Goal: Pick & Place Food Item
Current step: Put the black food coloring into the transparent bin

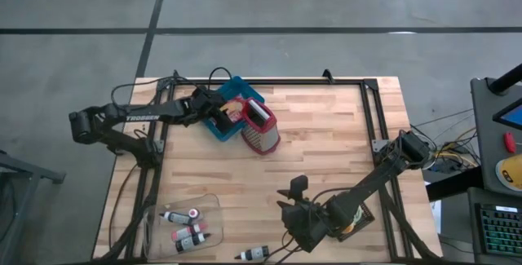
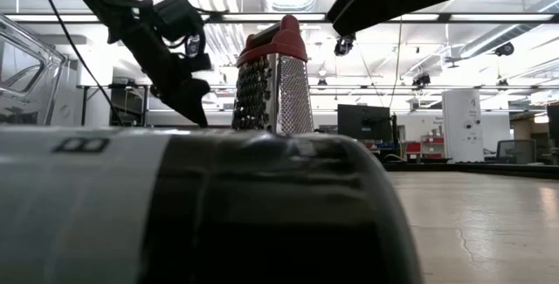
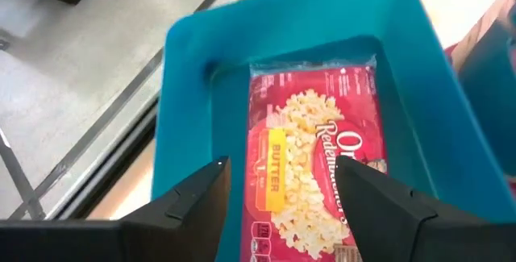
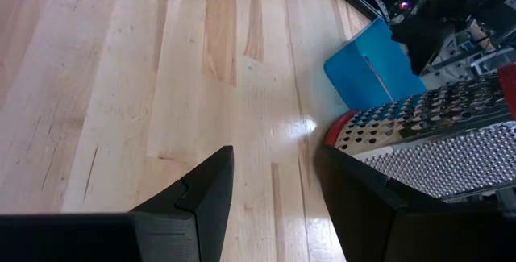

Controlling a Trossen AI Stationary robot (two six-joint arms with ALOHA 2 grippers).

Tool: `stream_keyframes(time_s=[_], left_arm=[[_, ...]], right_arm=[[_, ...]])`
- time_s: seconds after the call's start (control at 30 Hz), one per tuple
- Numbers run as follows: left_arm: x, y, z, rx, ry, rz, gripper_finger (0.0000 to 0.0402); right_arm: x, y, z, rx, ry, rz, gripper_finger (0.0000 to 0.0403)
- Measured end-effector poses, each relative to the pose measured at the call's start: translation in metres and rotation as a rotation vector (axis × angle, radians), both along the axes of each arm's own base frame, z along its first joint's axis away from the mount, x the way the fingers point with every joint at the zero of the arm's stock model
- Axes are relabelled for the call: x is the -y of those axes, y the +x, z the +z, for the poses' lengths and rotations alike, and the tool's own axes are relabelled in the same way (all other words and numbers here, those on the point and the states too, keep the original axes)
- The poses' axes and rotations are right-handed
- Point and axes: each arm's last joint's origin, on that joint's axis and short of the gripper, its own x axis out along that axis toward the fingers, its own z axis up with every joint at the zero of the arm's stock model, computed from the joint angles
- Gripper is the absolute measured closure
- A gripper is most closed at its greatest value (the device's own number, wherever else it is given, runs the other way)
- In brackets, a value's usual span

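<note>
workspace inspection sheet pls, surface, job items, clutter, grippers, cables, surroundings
surface: wooden table, black frame around its edge
job's things: popcorn packet lying inside the blue bin
clutter: box grater upright beside the bin; clear tray holding small bottles; one bottle loose at the near edge
grippers: left gripper open above the packet, holding nothing; right gripper open above bare wood, holding nothing
cables: black loops beside the left arm, more by the right arm's base
surroundings: grey floor with dark lines; equipment on the right

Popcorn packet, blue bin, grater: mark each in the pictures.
popcorn packet (image 3: pixel 310 165), left wrist view, on its printed red front.
blue bin (image 3: pixel 189 93), left wrist view, on its wall.
grater (image 1: pixel 261 128), high view, on its metal face.
</note>
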Motion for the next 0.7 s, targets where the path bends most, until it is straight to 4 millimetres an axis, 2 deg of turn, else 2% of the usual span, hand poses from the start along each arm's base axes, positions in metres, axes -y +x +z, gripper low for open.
stream_keyframes(time_s=[0.13, 0.33, 0.47, 0.7], left_arm=[[0.003, -0.006, 0.014, 0.046, 0.006, -0.013, 0.0174], [0.014, -0.016, 0.042, 0.215, -0.037, -0.116, 0.0174], [0.027, -0.024, 0.058, 0.325, -0.082, -0.233, 0.0174], [0.055, -0.035, 0.070, 0.441, -0.164, -0.406, 0.0174]], right_arm=[[0.000, 0.000, 0.000, -0.001, -0.001, 0.000, 0.0225], [0.000, -0.001, -0.002, -0.003, -0.002, 0.000, 0.0225], [0.001, -0.001, -0.002, -0.004, -0.002, 0.000, 0.0225], [0.000, 0.000, -0.002, -0.003, 0.004, 0.015, 0.0225]])
